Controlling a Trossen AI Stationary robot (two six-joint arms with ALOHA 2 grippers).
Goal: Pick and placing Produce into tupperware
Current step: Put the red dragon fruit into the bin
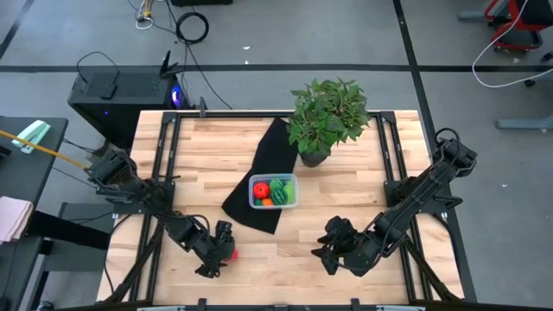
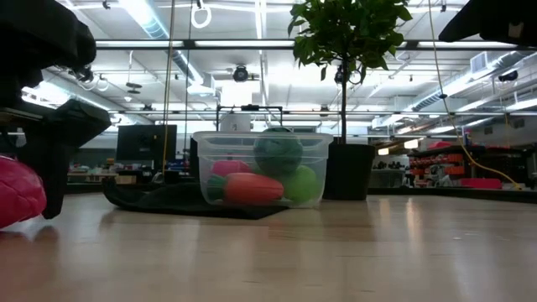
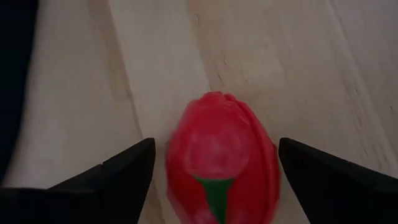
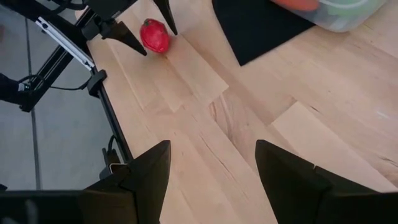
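Red produce: small red toy fruit with a green stem end (image 3: 221,165), lying on the light wooden tabletop (image 1: 346,199) near its front edge on the left side, apart from the box.
Left end effector (image 1: 223,248): low at the tabletop, fingers (image 3: 118,171) spread wide either side of the red fruit, gaps visible on both sides, not gripping.
Tupperware: small clear plastic box with a bluish rim (image 1: 273,192), sitting mid-tabletop on the edge of a black cloth (image 1: 259,177).
Box contents: a red piece, an orange piece, a bright green piece and a dark green striped ball (image 2: 278,151) on top; exact count hard to tell.
Right end effector (image 1: 327,252): above the front right of the tabletop, fingers (image 4: 146,180) wide apart, holding nothing, well apart from the box.
Beyond: leafy green potted plant (image 1: 327,117) just behind the box.
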